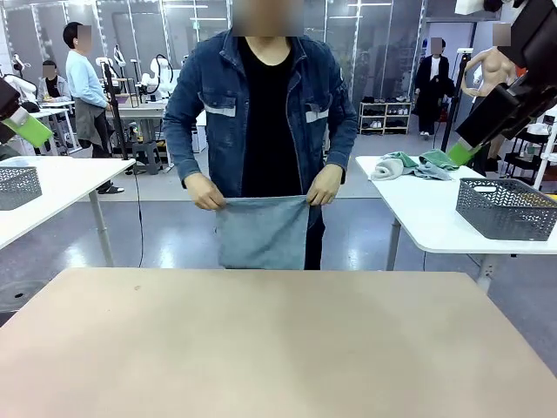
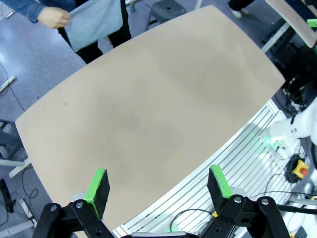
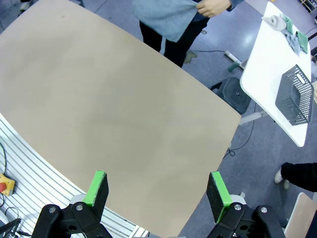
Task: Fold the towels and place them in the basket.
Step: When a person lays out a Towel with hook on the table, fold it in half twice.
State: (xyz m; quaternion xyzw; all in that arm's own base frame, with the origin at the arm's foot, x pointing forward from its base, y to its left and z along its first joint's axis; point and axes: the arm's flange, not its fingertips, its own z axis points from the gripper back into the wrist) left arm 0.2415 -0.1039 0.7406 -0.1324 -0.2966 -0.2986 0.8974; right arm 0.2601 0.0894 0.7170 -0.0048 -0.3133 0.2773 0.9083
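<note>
A towel (image 1: 261,231) was held hanging by its top corners beyond the worktop (image 1: 278,348). The left pincer (image 2: 158,186) and right pincer (image 3: 157,191) were held high above it, pointed down, jaws apart.

Bench (image 1: 278,348): centre foreground, nearest the robot.
Person (image 1: 261,96): stands behind the bench's far edge, at its middle.
Towel (image 1: 261,231): hangs in front of the person, held by its top corners, beyond the far edge and off the bench.
Right side bench (image 1: 409,205): behind and to the right. It carries a cloth heap (image 1: 413,164) at its far end and the right basket (image 1: 506,207) nearer.
Left side bench (image 1: 61,187): behind and to the left, carrying the left basket (image 1: 17,185).
Left hand (image 2: 158,186) and right hand (image 3: 157,188): raised over the bench's near left and near right, clear of it.
</note>
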